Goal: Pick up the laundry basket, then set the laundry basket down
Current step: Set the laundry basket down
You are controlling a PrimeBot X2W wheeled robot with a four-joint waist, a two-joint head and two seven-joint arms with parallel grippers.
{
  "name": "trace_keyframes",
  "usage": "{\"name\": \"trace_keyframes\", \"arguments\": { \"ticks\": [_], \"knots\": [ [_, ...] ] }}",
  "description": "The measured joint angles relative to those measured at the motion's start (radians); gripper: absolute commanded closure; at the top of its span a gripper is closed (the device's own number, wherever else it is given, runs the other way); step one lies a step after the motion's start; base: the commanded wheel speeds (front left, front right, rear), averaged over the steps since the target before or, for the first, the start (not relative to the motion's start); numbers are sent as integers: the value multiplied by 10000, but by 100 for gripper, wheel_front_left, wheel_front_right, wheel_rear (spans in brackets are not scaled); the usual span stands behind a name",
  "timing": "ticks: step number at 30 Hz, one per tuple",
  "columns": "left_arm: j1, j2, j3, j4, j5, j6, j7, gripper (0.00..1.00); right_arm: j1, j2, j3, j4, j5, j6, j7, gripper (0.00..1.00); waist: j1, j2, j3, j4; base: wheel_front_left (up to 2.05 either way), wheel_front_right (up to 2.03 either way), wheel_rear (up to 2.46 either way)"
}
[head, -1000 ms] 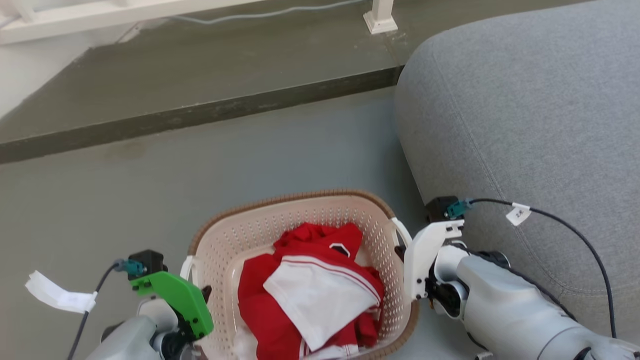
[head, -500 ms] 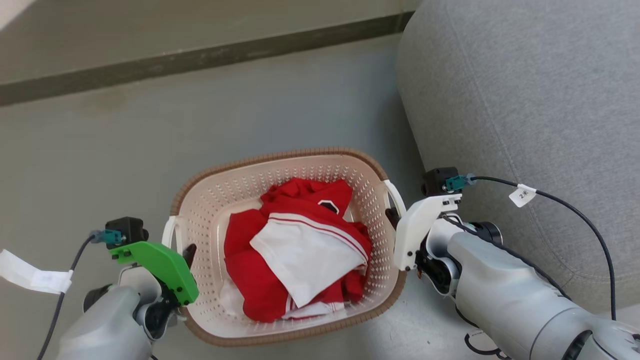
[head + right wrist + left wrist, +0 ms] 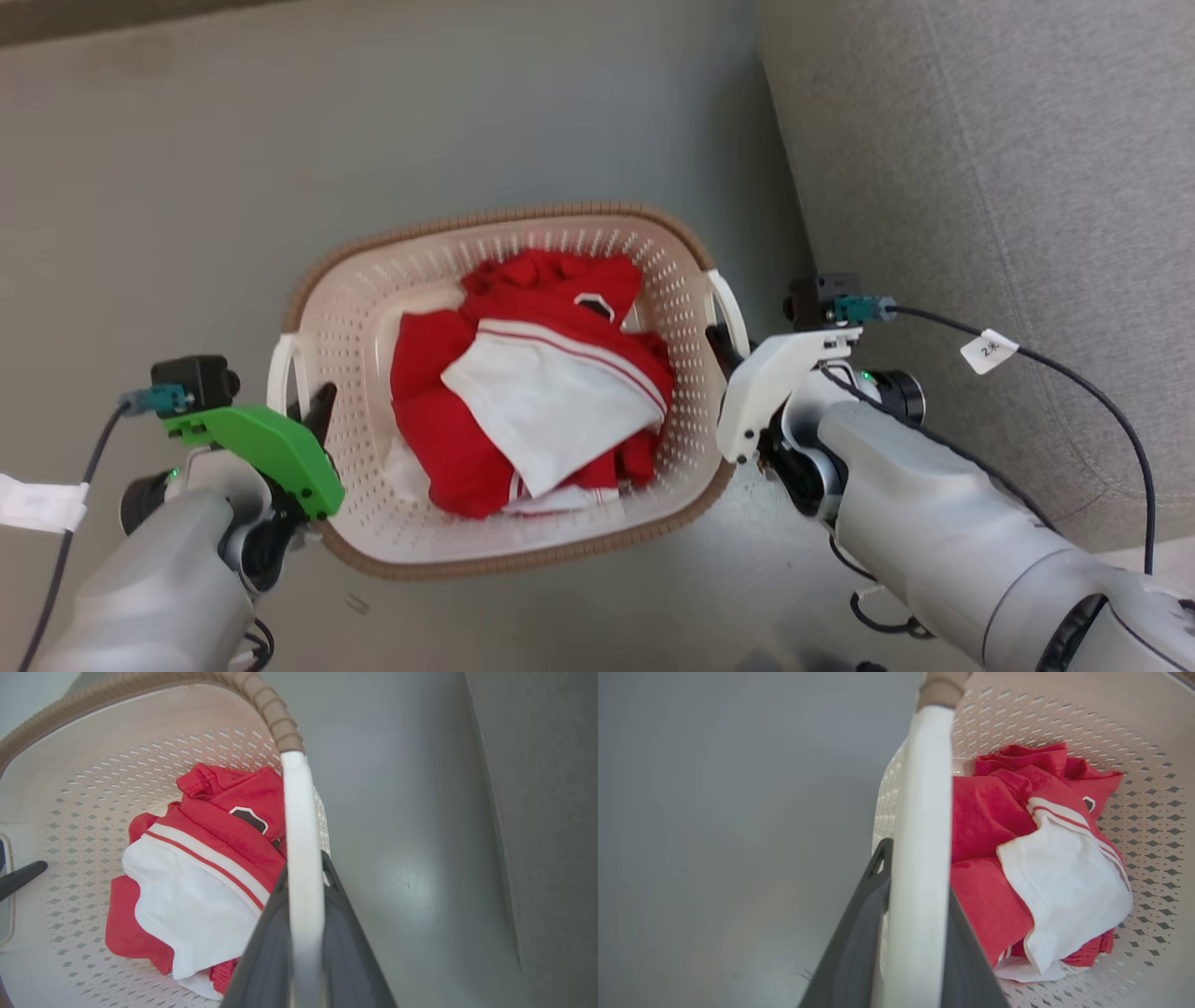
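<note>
Basket judged stiff, light; clothes soft; left gripper, right gripper each clamp a handle; holds proper.

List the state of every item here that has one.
Cream perforated plastic laundry basket with brown woven-look rim: upright, loaded, held at both sides.
Red and white clothes: crumpled inside the basket.
Left gripper: jaws shut on the white left handle.
Right gripper: jaws shut on the white right handle.
</note>
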Motion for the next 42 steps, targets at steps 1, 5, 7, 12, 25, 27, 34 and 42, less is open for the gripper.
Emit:
{"name": "trace_keyframes", "arguments": {
  "ticks": [1,5,7,12,25,27,34,42],
  "knots": [
    [-152,82,10,-138,19,0,-163,100,-158,-12,-27,-81,0,-71,-192,100,0,0,256,6,0,0,0],
    [-438,268,31,-313,69,0,-343,100,-465,-35,-33,-265,2,-157,-345,100,0,0,772,20,0,0,0],
    [-492,353,33,-384,69,0,-443,100,-530,-35,-15,-332,0,-190,-408,100,0,0,1026,28,0,0,0],
    [-567,512,10,-518,71,0,-518,100,-655,-35,54,-458,0,-259,-487,100,0,0,1647,56,0,0,0],
    [-1194,945,29,-1045,165,0,-865,100,-1293,-77,-56,-805,2,-510,-752,100,0,0,3027,146,0,0,0],
    [-1235,997,35,-1089,174,0,-886,100,-1332,-77,-67,-838,2,-518,-769,100,-1,0,3219,155,0,0,0],
    [-1373,1108,46,-1279,176,0,-1045,100,-1504,-71,-374,-951,-50,-593,-792,100,0,0,3770,137,0,0,0],
    [-1587,1221,52,-1532,238,2,-1126,100,-1635,-56,-1016,-1039,-405,-612,-788,100,-1,0,4156,22,0,0,0]
  ]
}}
